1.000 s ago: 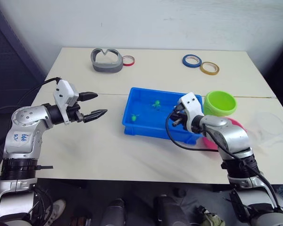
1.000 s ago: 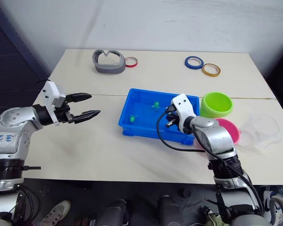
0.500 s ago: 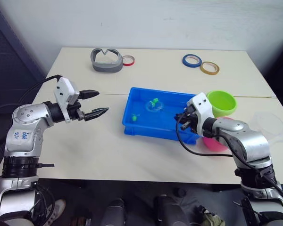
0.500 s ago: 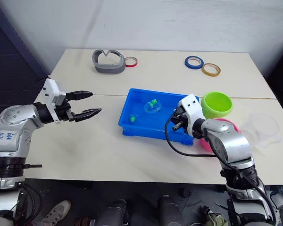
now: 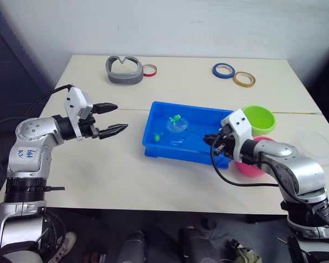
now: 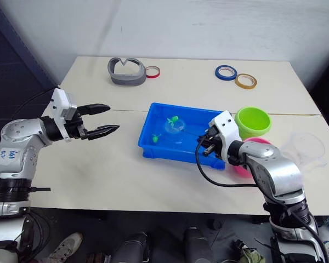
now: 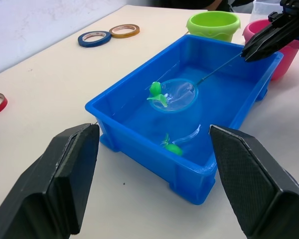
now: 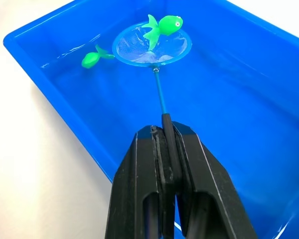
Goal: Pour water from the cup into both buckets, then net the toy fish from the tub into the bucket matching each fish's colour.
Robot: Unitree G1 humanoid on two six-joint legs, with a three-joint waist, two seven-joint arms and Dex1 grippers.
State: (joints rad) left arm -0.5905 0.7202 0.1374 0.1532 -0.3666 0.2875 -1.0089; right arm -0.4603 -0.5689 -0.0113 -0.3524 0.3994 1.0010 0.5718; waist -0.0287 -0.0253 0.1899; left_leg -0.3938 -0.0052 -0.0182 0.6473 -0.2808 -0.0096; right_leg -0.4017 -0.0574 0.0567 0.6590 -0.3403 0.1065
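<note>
We see right gripper (image 8: 168, 144) clamped on net (image 8: 152, 46) handle, green fish (image 8: 163, 26) on hoop rim over tub (image 5: 153, 147); left gripper (image 5: 114, 118) wide open, empty, at tub's 9 o'clock; tape rings (image 5: 233, 74) at 12.

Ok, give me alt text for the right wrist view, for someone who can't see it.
The right gripper has its fingers shut on the thin handle of a small blue-rimmed net, held out over a blue tub of water. One green toy fish sits at the net's rim; a second green fish floats beside the net.

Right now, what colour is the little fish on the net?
Green: the fish sits on the net's rim, clearest in the right wrist view.
</note>
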